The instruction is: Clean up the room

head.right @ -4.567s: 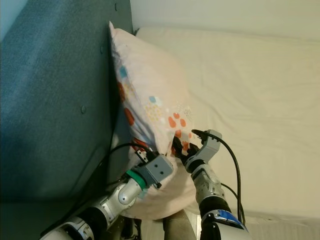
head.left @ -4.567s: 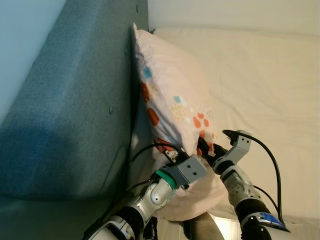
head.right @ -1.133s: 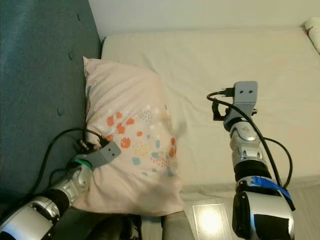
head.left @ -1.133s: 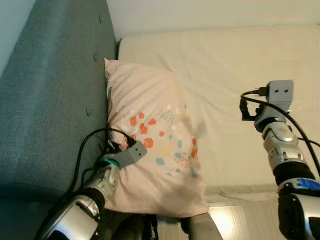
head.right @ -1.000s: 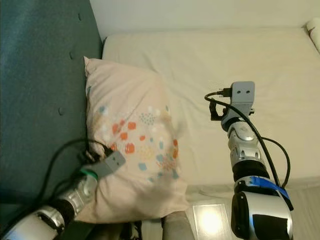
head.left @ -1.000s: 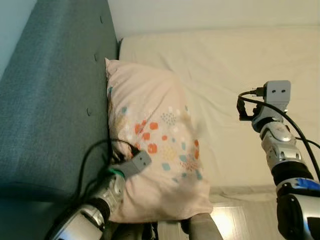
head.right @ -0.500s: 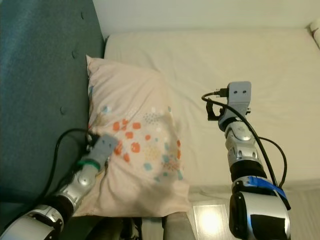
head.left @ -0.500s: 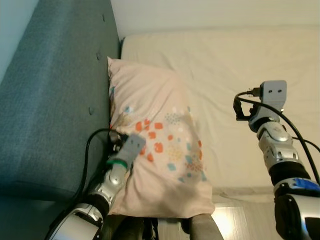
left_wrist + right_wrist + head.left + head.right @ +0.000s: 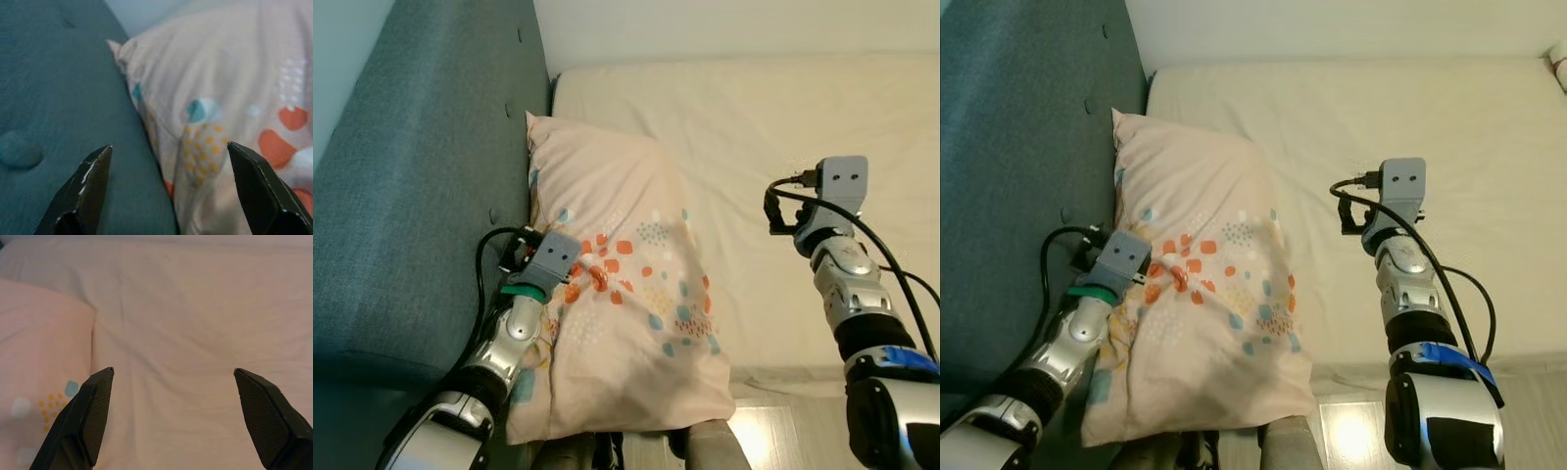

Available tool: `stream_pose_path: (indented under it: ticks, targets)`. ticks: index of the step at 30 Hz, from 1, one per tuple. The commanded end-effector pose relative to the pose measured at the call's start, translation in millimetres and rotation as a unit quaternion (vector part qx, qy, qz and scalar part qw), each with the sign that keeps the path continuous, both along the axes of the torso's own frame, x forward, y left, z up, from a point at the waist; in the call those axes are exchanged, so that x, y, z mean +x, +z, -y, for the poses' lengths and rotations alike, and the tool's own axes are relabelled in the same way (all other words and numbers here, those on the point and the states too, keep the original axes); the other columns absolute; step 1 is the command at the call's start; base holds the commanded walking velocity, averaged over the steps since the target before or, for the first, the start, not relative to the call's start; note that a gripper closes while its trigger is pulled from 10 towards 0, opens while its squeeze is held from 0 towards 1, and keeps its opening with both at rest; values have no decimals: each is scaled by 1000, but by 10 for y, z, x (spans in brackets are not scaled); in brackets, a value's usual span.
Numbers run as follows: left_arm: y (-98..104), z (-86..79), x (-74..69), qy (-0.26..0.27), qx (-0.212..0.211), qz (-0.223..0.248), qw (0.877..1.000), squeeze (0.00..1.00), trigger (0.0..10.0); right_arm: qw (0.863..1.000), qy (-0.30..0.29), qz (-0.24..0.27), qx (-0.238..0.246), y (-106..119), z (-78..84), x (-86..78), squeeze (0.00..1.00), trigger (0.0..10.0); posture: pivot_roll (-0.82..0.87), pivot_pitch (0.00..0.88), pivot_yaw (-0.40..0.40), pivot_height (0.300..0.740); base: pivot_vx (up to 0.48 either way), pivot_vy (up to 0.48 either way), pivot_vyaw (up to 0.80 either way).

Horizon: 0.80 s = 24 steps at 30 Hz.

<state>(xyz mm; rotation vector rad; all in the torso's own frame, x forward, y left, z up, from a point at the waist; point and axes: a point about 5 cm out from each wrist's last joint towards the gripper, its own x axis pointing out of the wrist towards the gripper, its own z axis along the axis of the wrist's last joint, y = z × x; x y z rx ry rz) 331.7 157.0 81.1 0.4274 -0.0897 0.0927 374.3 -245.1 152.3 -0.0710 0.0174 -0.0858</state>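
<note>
A pale pink pillow [image 9: 626,294] printed with orange and teal dots lies flat on the cream mattress [image 9: 754,127], its long side against the teal headboard [image 9: 421,196]. My left gripper [image 9: 168,147] is open and holds nothing. It hovers at the seam between the pillow [image 9: 220,98] and the headboard [image 9: 58,98]; its wrist [image 9: 548,259] rests over the pillow's left edge. Over bare mattress to the right of the pillow, my right gripper [image 9: 173,371] stands open and empty, with its wrist [image 9: 840,184] raised.
The headboard forms a tall wall on the left. The mattress's near edge [image 9: 803,370] runs below my right arm, with pale floor [image 9: 764,436] beneath. A small pale object [image 9: 1559,57] peeks in at the mattress's far right corner.
4.6 s ago both grippers held the pillow up against the headboard. It now lies flat, released. In the last second my left gripper slid up along its left edge; the right arm drifted slightly left.
</note>
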Motion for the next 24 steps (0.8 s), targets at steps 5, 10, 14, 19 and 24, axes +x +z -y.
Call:
stream_pose_path:
  ticks: [5, 10, 14, 19, 24]
  targets:
    - [-437, -373, -344, 102, -95, -71, 988, 0, 10000, 998, 14, -52, 13, -320, -136, -69, 0, 10000, -153, 164, 85, 740, 0, 0, 0]
    - [-800, -485, -676, 113, -71, -145, 980, 0, 10000, 991, 34, -129, 18, -788, -316, -259, 0, 10000, -137, 149, 83, 740, 0, 0, 0]
    - [-914, -447, -812, 86, -72, -166, 980, 0, 10000, 986, 38, -162, 23, -985, -373, -373, 0, 10000, -130, 145, 86, 740, 0, 0, 0]
    - [-977, -411, -860, 89, -73, -184, 976, 0, 10000, 983, 42, -175, 24, -1056, -405, -413, 0, 10000, -135, 132, 88, 740, 0, -156, 0]
    - [-1016, -391, -877, 89, -72, -198, 973, 0, 10000, 983, 46, -174, 22, -1032, -418, -389, 0, 10000, -137, 125, 84, 740, 0, -480, 0]
